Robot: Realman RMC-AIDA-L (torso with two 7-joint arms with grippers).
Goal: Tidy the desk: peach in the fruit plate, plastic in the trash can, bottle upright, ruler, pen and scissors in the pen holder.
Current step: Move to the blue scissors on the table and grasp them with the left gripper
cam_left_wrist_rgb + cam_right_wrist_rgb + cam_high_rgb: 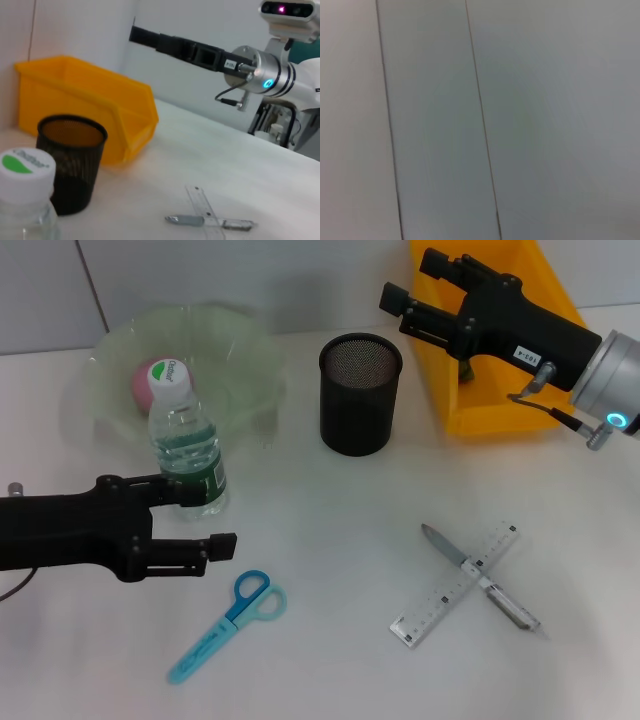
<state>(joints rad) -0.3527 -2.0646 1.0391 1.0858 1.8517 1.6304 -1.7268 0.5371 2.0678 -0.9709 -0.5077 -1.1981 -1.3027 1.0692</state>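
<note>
Water bottle [187, 440] stood upright, flanked by the spread left gripper [210, 517], right gripper [420, 290] held parted over the yellow trash can [470, 400] (nothing pinched), pen [480, 578] crossed over ruler [455, 585].

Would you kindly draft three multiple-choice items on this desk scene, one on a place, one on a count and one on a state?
1. Where is the peach?
A. In the fruit plate
B. In the trash can
C. Beside the scissors

2. How many items lie flat on the desk, outside any container?
A. One
B. Three
C. Five

3. How does the bottle stand?
A. On its side
B. Upside down
C. Upright, cap on top

Answers:
1 A: pink fruit shows inside the green bowl, behind the bottle cap.
2 B: the scissors, the ruler and the pen lie there, pen crossing the ruler.
3 C: it stands beside the left claw, white cap uppermost. The right claw hangs open by the trash can, right of the pen holder.
</note>
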